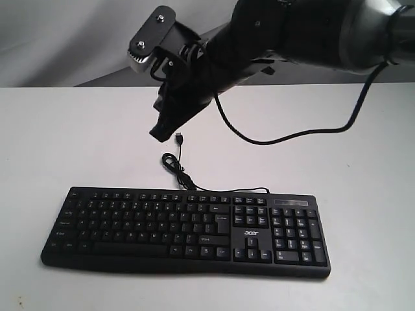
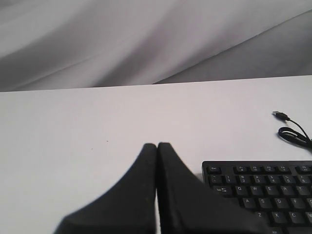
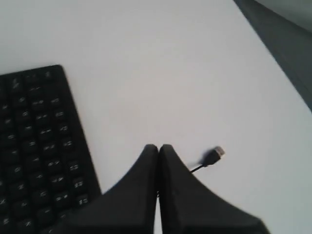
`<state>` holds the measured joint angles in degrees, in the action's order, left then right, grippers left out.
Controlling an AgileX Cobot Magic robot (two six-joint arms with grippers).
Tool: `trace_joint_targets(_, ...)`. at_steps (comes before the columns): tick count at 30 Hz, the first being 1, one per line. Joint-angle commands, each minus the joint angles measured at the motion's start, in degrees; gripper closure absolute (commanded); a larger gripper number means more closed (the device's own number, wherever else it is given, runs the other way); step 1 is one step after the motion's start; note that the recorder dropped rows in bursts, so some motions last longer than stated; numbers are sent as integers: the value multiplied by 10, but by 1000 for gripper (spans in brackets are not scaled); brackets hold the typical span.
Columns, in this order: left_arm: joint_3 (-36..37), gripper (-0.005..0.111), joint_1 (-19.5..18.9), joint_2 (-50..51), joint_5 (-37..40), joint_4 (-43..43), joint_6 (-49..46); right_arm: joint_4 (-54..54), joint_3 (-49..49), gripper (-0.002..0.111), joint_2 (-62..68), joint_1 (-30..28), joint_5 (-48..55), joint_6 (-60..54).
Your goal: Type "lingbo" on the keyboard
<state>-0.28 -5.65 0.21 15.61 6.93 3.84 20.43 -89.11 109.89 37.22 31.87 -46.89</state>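
Note:
The black keyboard (image 1: 185, 230) with a white acer logo lies flat on the white table (image 1: 65, 142), near the front. Its thin cable (image 1: 174, 163) curls behind it and ends in a loose USB plug (image 1: 179, 137). My right gripper (image 1: 157, 135) reaches in from the upper right and hangs above the table behind the keyboard, fingers pressed shut on nothing. In the right wrist view the right gripper (image 3: 157, 146) sits close to the plug (image 3: 214, 156), with the keyboard (image 3: 39, 146) off to one side. My left gripper (image 2: 157, 145) is shut and empty beside the keyboard's Esc corner (image 2: 213, 170); the exterior view does not show it.
The right arm's own black cable (image 1: 285, 136) droops above the table behind the keyboard. A grey cloth backdrop (image 2: 146, 44) hangs beyond the table's far edge. A darker floor strip (image 3: 282, 39) shows past the table's edge.

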Motion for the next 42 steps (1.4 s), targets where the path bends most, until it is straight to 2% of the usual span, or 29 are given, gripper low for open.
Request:
trace_joint_targets(1,3,106,-1,-2,-4,-2,1,49,5,108,36,-5,85,-90)
trace_joint_targets(4,3,106,-1,-2,-4,-2,1,95,29,108,62,-3,82,-142)
trace_joint_targets(7,3,106,-1,-2,-4,-2,1,228,80,108,85,-3,58,-261)
trace_joint_targets(10,3,106,-1,-2,-4,-2,1,301,126,108,83,-5,37,-346)
trace_joint_targets(13,3,106,-1,-2,-4,-2,1,289,127,108,83,-6,34,-353)
trace_joint_targets(17,3,106,-1,-2,-4,-2,1,252,127,108,83,-6,68,-305)
trace_joint_targets(22,3,106,-1,-2,-4,-2,1,253,157,108,83,-5,45,-310)
trace_joint_targets(42,3,106,-1,-2,-4,-2,1,255,157,108,97,8,46,-319)
